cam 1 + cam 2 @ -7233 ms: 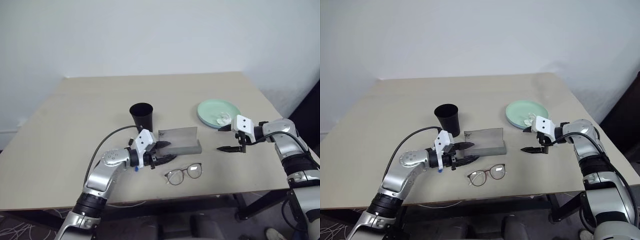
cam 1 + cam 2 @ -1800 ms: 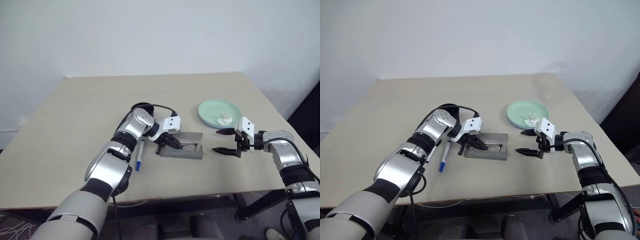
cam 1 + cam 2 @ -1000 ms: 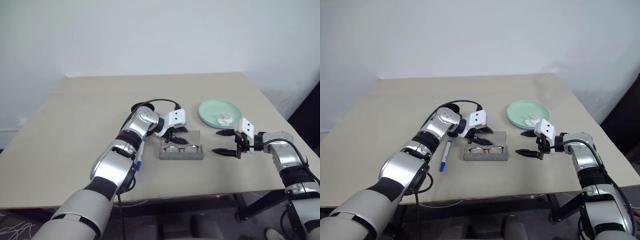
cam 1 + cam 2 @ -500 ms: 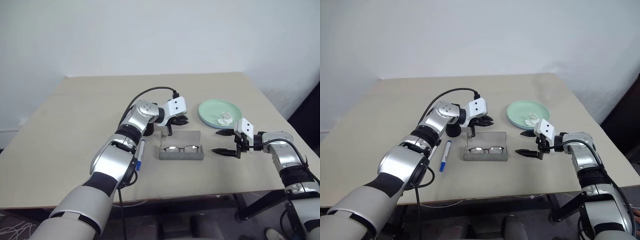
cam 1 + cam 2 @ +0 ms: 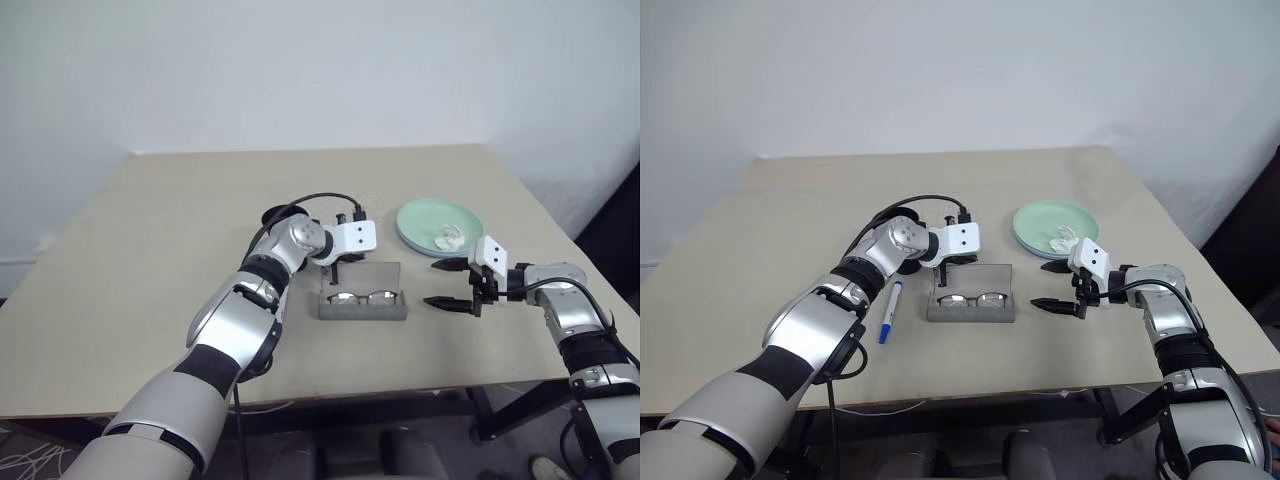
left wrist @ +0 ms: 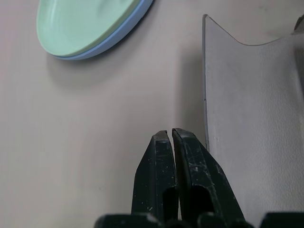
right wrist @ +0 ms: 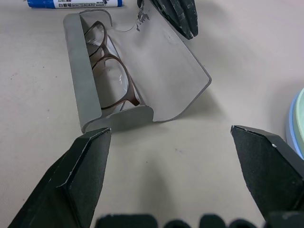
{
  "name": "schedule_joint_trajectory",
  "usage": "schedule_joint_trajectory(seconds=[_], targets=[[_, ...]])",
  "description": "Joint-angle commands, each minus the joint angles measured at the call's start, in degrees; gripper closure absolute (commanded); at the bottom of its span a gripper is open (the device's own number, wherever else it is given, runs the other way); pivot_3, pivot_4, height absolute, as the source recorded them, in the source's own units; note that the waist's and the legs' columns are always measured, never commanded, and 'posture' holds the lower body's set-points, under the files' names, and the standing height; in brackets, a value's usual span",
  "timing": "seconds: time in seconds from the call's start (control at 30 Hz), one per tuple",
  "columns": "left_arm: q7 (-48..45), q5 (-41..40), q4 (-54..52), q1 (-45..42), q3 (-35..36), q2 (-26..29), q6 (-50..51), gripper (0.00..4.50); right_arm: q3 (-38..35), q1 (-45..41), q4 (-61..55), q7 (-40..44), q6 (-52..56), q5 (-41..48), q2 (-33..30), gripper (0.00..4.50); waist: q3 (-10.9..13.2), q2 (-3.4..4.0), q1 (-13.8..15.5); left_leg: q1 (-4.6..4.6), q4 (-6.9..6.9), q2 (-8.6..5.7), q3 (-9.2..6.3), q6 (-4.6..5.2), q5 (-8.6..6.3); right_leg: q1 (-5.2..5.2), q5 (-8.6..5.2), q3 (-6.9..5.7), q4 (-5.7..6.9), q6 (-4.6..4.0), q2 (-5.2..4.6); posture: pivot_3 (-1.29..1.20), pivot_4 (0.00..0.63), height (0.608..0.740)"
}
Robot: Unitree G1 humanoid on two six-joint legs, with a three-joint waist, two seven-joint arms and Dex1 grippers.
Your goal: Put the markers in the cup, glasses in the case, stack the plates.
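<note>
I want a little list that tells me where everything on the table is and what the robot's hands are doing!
glasses: lying inside the open case
case lid: flap still open
marker: flat on the table, beside the case, not in the cup
plates: green one stacked on the blue one, with a white tissue on top
left end effector: shut, empty, at the back edge of the lid
right end effector: open, empty, just off the case's end
</note>
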Motion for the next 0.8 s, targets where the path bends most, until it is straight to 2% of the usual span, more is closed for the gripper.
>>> schedule_joint_trajectory(seconds=[0.03,0.33,0.47,0.8], targets=[[-3.7,0.5,-0.1,-0.5,-0.5,0.6,0.8,4.43,-1.3,-1.5,-1.1,-0.2,-0.4,0.7,-0.2,0.13,0.0,0.00,0.0,0.01,0.00,0.00,0.00,0.00,0.00,0.00,0.00,0.00,0.00,0.00,0.00,0.00,0.000,0.733],[-12.4,-4.3,-1.8,-0.6,3.9,1.6,3.5,4.43,-1.4,-1.5,-1.3,-0.4,-0.4,0.9,-0.2,0.13,0.0,0.01,0.0,0.02,0.00,0.02,0.00,0.00,0.00,0.00,-0.02,0.00,0.00,-0.04,0.00,0.00,0.000,0.733],[-20.5,-7.4,-4.0,-0.1,5.6,2.7,4.1,4.43,-1.4,-1.7,-1.1,-0.3,-0.4,0.9,-0.2,0.13,0.0,0.00,0.0,-0.01,0.00,0.01,0.02,0.00,0.00,-0.02,-0.03,0.00,0.00,-0.05,0.00,0.00,0.000,0.733],[-29.6,-8.4,-12.6,6.1,3.5,4.5,4.2,4.43,-1.2,-2.7,0.1,-0.2,-0.8,0.6,0.1,0.13,0.0,0.01,0.0,-0.03,0.00,0.01,0.00,0.00,0.00,-0.02,-0.04,0.02,0.01,-0.07,-0.01,0.00,0.000,0.733]])
